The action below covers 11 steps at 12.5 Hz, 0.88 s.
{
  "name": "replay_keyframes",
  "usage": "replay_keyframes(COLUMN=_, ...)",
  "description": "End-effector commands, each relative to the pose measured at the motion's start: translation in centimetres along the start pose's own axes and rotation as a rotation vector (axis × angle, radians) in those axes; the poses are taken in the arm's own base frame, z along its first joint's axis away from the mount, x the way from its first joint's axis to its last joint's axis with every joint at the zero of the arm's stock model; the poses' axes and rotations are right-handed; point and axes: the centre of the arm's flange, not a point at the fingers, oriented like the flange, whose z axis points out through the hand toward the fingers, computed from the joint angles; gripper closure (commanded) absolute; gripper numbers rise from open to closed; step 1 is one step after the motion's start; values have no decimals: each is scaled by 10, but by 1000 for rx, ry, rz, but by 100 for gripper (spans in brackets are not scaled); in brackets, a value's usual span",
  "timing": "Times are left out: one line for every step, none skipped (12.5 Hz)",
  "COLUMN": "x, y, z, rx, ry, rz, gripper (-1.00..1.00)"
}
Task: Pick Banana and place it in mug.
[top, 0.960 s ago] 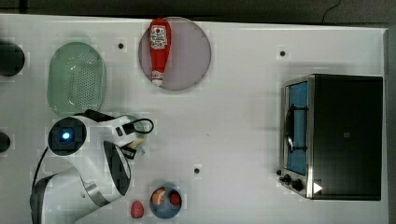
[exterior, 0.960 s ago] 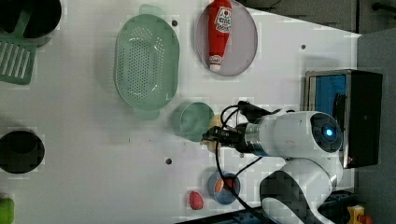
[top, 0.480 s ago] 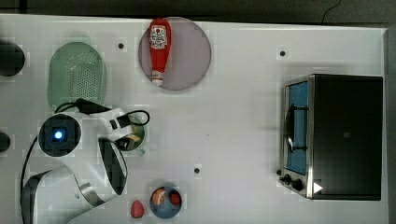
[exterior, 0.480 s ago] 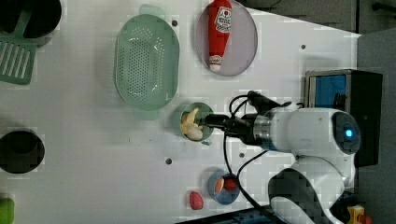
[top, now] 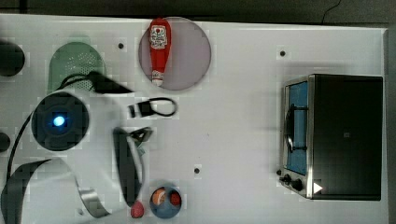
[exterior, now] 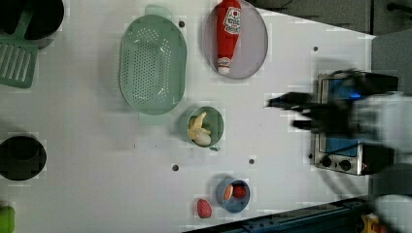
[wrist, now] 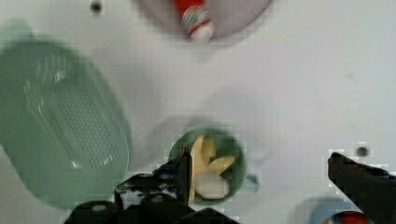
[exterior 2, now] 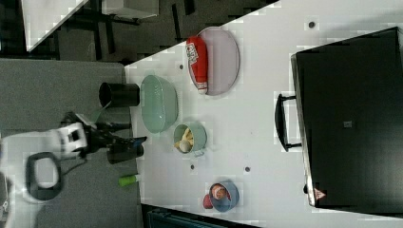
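Observation:
The pale yellow banana (exterior: 198, 130) lies inside the small pale green mug (exterior: 218, 121), which stands upright just below the colander in the left view. The right view shows the banana (exterior 2: 184, 140) in the mug (exterior 2: 198, 137) too. In the wrist view my gripper (wrist: 259, 158) is open. Its dark fingertips (wrist: 184, 163) stand wide apart above the table with nothing between them, and the mug (wrist: 235, 151) holding the banana (wrist: 205, 161) sits by one of them. In the left view the gripper (exterior: 287, 114) is blurred, well to the right of the mug.
A pale green colander (exterior: 153, 63) sits beside the mug. A red ketchup bottle (exterior: 228, 34) lies on a grey plate (exterior: 255, 48). A blue bowl (exterior: 233, 200) and a small red fruit (exterior: 204, 208) are near the front edge. A toaster oven (top: 336, 135) stands at the top view's right.
A second ago the gripper held the banana next to the mug, then over it. Its fingers have opened, the banana now rests in the mug, and the arm has drawn away.

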Motion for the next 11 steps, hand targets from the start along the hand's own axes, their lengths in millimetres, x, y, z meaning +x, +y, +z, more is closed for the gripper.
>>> replay_keyframes(x=71, y=81, z=-87, rx=-13, ry=11, rz=224, gripper=-100)
replay_keyframes(x=82, y=99, z=-105, rx=-18, ry=9, rz=260, gripper=-100)
replay_keyframes(x=91, y=115, z=-120, rx=-24, ry=9, rz=292, gripper=-100)
replay_keyframes(x=97, y=128, z=-134, rx=-31, ry=3, rz=317, gripper=-100)
replay_keyframes(x=100, y=140, z=-143, rx=-52, ry=-8, rz=335, gripper=-100)
replay_keyframes(x=101, y=148, z=-149, rx=-62, ry=-19, rz=350, gripper=-100)
replay_keyframes(x=104, y=153, z=-152, rx=-60, ry=-19, rz=360, gripper=-100)
replay_keyframes(x=106, y=154, z=-153, rx=-52, ry=-11, rz=363, gripper=-100)
replay_keyframes(x=108, y=153, z=-153, rx=-45, ry=-2, rz=364, gripper=-100)
replay_keyframes(x=110, y=152, z=-152, rx=-41, ry=4, rz=364, gripper=-100)
replay_keyframes(x=110, y=152, z=-149, rx=-43, ry=1, rz=364, gripper=-100)
